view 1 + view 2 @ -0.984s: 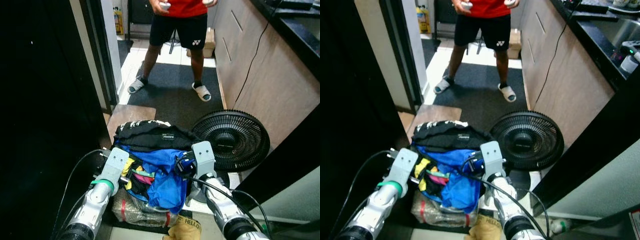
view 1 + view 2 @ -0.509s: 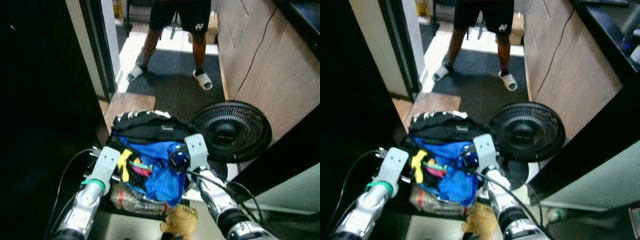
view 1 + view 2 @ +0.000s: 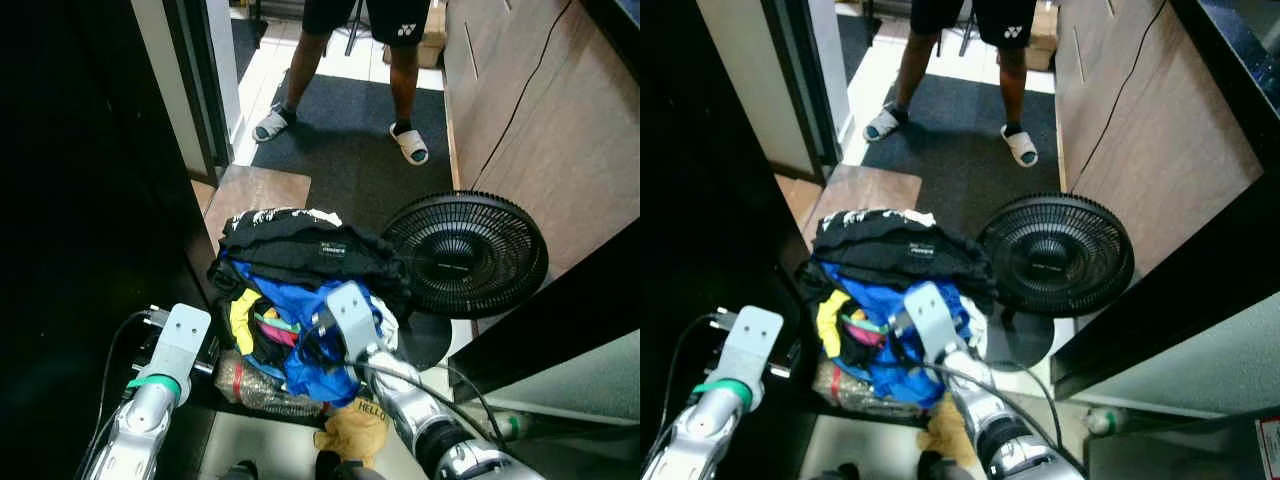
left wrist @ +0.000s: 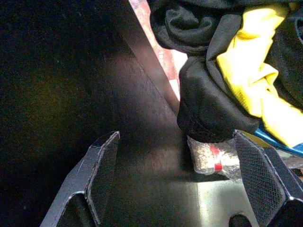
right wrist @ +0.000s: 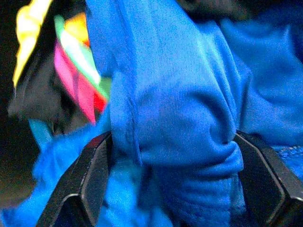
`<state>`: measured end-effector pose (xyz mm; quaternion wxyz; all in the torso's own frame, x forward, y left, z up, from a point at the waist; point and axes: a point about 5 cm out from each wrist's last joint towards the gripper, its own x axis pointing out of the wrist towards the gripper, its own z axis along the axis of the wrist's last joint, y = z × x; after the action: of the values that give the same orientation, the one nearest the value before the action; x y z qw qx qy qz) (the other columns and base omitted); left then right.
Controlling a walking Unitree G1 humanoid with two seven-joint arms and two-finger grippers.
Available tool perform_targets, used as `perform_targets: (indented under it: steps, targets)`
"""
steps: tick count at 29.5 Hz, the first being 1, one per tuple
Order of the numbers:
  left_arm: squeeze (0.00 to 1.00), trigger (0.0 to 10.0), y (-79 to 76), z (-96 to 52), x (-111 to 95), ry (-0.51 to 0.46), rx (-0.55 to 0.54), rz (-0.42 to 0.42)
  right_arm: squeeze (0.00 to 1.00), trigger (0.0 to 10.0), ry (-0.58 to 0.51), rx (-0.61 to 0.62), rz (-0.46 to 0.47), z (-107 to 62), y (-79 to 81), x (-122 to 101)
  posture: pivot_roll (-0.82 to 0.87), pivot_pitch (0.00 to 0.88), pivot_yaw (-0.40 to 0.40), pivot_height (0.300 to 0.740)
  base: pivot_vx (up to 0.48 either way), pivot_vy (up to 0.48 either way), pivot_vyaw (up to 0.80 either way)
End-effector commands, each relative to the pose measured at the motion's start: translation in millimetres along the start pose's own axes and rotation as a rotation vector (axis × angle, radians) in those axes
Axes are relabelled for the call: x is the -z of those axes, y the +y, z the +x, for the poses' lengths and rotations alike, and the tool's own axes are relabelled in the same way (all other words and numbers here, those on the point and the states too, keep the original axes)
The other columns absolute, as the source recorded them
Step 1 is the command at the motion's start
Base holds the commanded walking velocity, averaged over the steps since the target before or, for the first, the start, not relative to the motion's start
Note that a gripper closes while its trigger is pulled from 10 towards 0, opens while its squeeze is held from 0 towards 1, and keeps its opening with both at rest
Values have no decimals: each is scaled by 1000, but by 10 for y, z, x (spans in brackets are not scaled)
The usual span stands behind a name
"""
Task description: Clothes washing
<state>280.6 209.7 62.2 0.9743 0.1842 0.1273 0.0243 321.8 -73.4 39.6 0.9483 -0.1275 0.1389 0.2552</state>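
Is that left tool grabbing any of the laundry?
No. The left tool is open beside the clothes pile, its two fingers spread with no cloth between them.

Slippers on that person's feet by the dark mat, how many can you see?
2: a white slipper on the foot nearer the doorway side, and another white slipper on the foot nearer the wooden cabinets. Both stand on the dark mat.
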Motion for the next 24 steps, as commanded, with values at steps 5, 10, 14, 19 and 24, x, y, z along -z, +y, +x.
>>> perform_targets:
  steps: [5,10,14,19,24]
  targets:
    - [0,10000,-41,43,18,41,7,-23,0,0,85,32,28,-146,-75,305,205,211,9,740,0,0,0]
    - [0,10000,-66,80,-24,36,20,-22,0,0,72,64,53,-188,-135,339,194,204,18,740,0,0,0]
    - [0,10000,-89,114,-69,29,34,-20,0,0,33,111,86,-221,-212,328,184,193,27,740,0,0,0]
    - [0,10000,-108,147,-107,23,43,-19,0,0,-83,191,150,-236,-333,192,176,180,38,740,0,0,0]
    - [0,10000,-118,155,-112,23,48,-17,0,0,-182,241,184,-223,-414,27,181,177,37,740,0,0,0]
